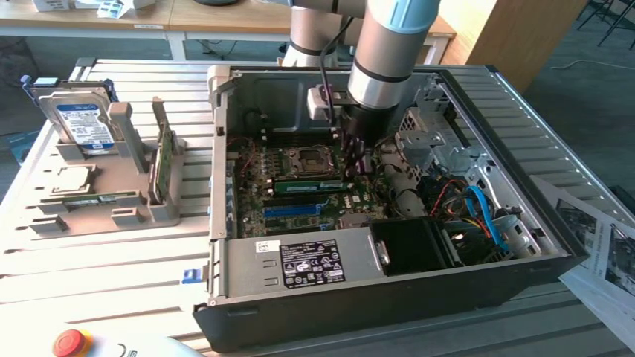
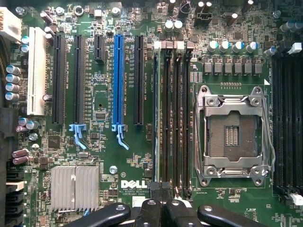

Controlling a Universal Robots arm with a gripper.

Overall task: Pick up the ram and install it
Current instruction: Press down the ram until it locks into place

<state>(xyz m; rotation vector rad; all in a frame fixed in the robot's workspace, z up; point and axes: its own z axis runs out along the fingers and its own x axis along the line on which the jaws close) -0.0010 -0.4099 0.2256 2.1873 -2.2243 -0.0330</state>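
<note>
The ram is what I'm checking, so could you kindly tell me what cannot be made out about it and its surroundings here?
- Ram: the wrist view sees it edge-on, so its label and chips are hidden. Whether it is fully seated cannot be told.
- Power supply label: in the exterior view the print is too small to read.
</note>
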